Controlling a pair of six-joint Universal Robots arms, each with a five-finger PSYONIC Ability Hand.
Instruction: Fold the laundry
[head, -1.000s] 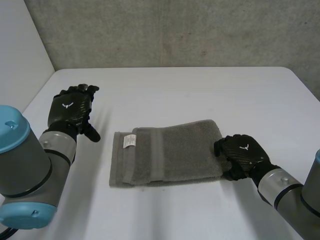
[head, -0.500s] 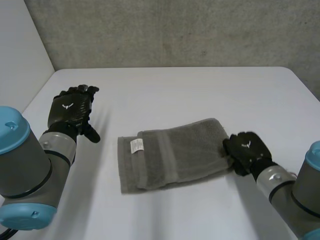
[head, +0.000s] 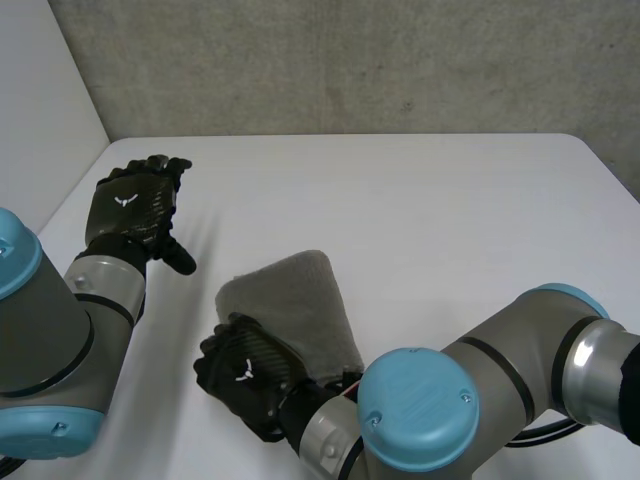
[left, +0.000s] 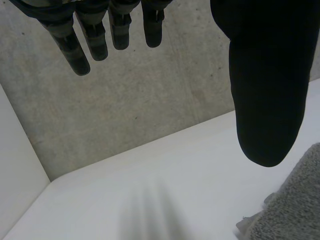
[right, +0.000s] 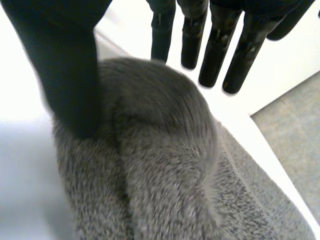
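The towel (head: 295, 300) lies a little left of the middle of the white surface (head: 450, 220), doubled over into a thick grey bundle. Its long axis runs away from the robot, leaning slightly to the left. The right arm reaches across the front, so the right hand (head: 245, 375) sits at the near left end of the bundle, touching it. In the right wrist view the cloth (right: 165, 165) bulges up under the palm, between the thumb (right: 70, 75) and the straight fingers (right: 215, 50). It seems to be pinched there, though the contact on the fingers' side is not fully clear.

The left hand (head: 135, 205) hovers well apart from the towel, to its left and farther back. Its fingers (left: 97, 35) are straight and spread and hold nothing. From this hand the towel (left: 290, 210) lies on the thumb's side and lower.

I judge that the next move belongs to the right hand: to lay the held edge down flat. The surface has much free room to the right and behind, up to the concrete wall (head: 350, 60).
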